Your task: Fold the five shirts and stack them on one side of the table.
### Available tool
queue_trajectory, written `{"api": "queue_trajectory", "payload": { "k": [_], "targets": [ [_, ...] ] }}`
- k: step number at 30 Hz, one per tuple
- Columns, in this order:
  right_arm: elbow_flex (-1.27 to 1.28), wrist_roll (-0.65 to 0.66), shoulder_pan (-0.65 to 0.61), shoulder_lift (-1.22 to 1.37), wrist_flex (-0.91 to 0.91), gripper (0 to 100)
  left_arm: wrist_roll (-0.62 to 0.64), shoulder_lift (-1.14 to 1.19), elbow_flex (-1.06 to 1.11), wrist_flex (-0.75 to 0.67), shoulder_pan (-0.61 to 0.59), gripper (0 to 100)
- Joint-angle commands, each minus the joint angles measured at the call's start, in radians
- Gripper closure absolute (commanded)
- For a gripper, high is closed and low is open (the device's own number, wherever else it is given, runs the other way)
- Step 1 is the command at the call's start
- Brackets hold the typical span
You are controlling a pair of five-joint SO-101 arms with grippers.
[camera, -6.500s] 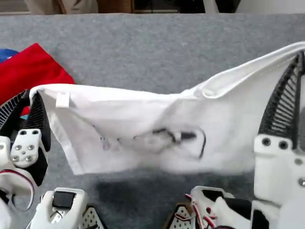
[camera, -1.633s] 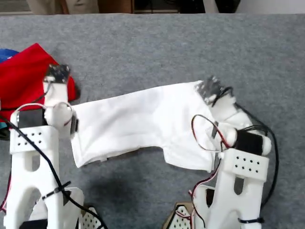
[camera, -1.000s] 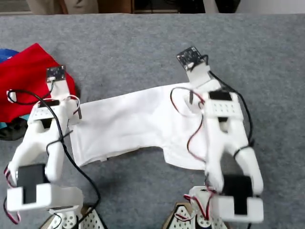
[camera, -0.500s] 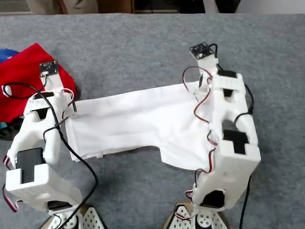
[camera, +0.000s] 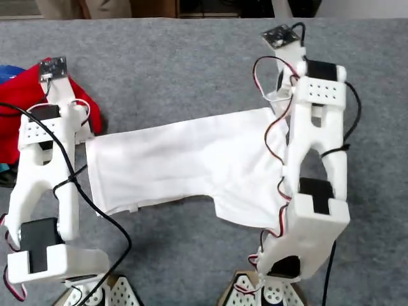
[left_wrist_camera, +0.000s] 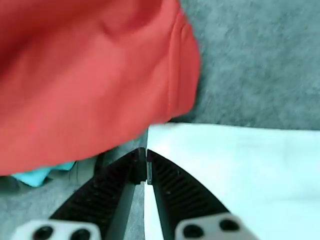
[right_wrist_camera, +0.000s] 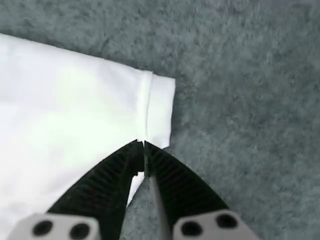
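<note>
A white shirt (camera: 178,159) lies spread flat on the grey table, its long side running left to right, one sleeve hanging toward the front. My left gripper (left_wrist_camera: 145,159) is shut and empty just above the white shirt's (left_wrist_camera: 235,170) far left corner, beside a red shirt (left_wrist_camera: 90,75). My right gripper (right_wrist_camera: 144,146) is shut and empty above the hem at the far right corner of the white shirt (right_wrist_camera: 65,110). In the high view the left arm (camera: 48,146) stands over the shirt's left edge and the right arm (camera: 315,140) over its right edge. The red shirt (camera: 16,89) lies at the far left.
A blue cloth (camera: 5,70) and a teal cloth (camera: 3,167) peek out by the red shirt at the left edge; the teal cloth (left_wrist_camera: 45,172) lies under the red one. Bare grey table (camera: 166,70) stretches behind the white shirt and to its right.
The shirt hung in the air between both grippers, then was laid on the table. Both grippers moved down, lowering the shirt onto the table.
</note>
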Motion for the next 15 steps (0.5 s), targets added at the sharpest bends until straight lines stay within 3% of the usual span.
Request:
{"api": "queue_trajectory", "payload": {
  "k": [1, 8, 15],
  "targets": [
    [-0.019, -0.009, -0.047, -0.039, -0.051, 99.6, 0.011, 0.002, -0.025, -0.087, 0.018, 98],
    [-0.005, -0.127, -0.019, 0.17, -0.206, 99.6, 0.094, 0.259, -0.018, -0.212, 0.032, 98],
    [-0.145, -0.143, 0.036, 0.387, -0.183, 99.6, 0.1, 0.383, -0.161, -0.123, 0.021, 98]
  ]
}}
